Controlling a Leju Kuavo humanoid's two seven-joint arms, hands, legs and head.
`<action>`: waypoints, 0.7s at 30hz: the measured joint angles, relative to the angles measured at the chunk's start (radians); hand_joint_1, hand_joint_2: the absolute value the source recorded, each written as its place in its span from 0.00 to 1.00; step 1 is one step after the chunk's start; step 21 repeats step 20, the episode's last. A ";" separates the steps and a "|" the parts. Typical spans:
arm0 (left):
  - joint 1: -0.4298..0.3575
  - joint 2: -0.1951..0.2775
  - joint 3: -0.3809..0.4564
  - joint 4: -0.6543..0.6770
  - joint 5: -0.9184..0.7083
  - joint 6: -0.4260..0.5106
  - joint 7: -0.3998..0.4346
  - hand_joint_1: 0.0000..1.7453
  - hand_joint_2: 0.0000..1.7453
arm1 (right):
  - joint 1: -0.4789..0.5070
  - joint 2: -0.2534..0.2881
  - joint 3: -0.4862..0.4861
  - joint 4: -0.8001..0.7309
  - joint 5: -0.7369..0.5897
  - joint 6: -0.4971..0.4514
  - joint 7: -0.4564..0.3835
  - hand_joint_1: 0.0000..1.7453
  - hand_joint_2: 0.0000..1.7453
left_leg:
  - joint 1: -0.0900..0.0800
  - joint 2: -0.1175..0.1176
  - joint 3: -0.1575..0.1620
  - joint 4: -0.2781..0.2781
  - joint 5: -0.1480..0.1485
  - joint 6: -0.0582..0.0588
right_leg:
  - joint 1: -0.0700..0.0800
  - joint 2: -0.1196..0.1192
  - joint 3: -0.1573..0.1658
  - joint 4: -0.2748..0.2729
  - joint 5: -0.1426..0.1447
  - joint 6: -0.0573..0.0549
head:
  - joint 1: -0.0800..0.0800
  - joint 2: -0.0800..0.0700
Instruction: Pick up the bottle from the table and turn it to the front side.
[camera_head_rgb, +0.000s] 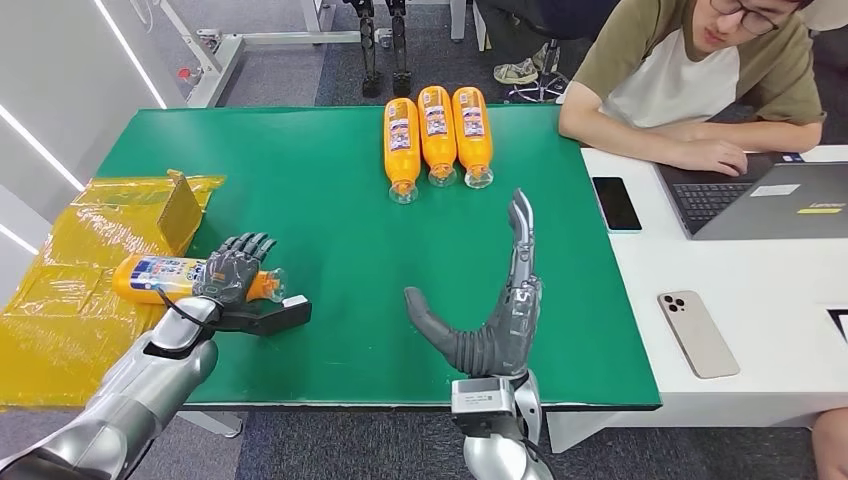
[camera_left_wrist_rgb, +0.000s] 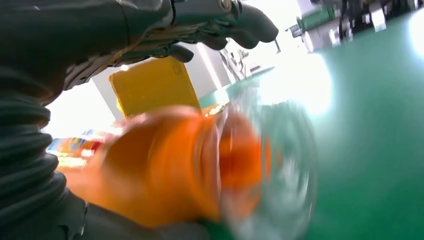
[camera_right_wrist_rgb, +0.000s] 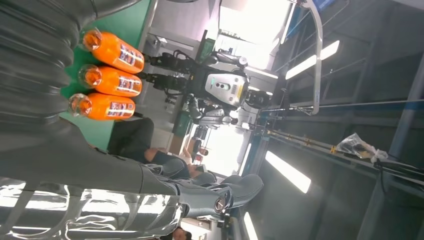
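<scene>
Your left hand (camera_head_rgb: 232, 272) is open over the orange plastic drink bottle (camera_head_rgb: 165, 277) near its neck at the green table's (camera_head_rgb: 310, 250) left edge (full, likely heavy, slick); right hand (camera_head_rgb: 500, 320) open.

Three bottles (camera_head_rgb: 437, 135) are laid side by side at the table's (camera_head_rgb: 330, 200) far edge. One bottle (camera_head_rgb: 160, 277) lies under the open left hand (camera_head_rgb: 232, 275) at the near left, beside a yellow-taped box.
</scene>
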 joint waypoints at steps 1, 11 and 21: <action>0.003 -0.002 0.014 0.000 0.006 0.036 0.003 0.00 1.00 | -0.001 0.000 0.000 0.000 0.001 0.000 -0.002 0.00 1.00 | 0.000 0.000 0.000 0.000 0.000 0.000 | 0.000 0.000 0.000 0.000 0.000 0.000 | 0.000 0.000; 0.012 -0.006 0.218 -0.003 0.043 0.352 -0.014 0.00 1.00 | -0.001 0.000 0.000 0.000 0.017 0.000 -0.004 0.00 1.00 | 0.000 0.000 0.000 0.000 0.000 0.000 | 0.000 0.000 -0.001 0.000 0.000 0.000 | 0.000 0.000; 0.102 -0.009 0.479 -0.202 -0.040 0.364 -0.188 0.00 1.00 | 0.000 0.000 0.000 0.000 0.013 0.000 -0.022 0.00 1.00 | 0.000 0.001 0.000 0.000 0.000 0.000 | 0.000 0.001 -0.001 0.000 0.000 0.000 | 0.000 0.000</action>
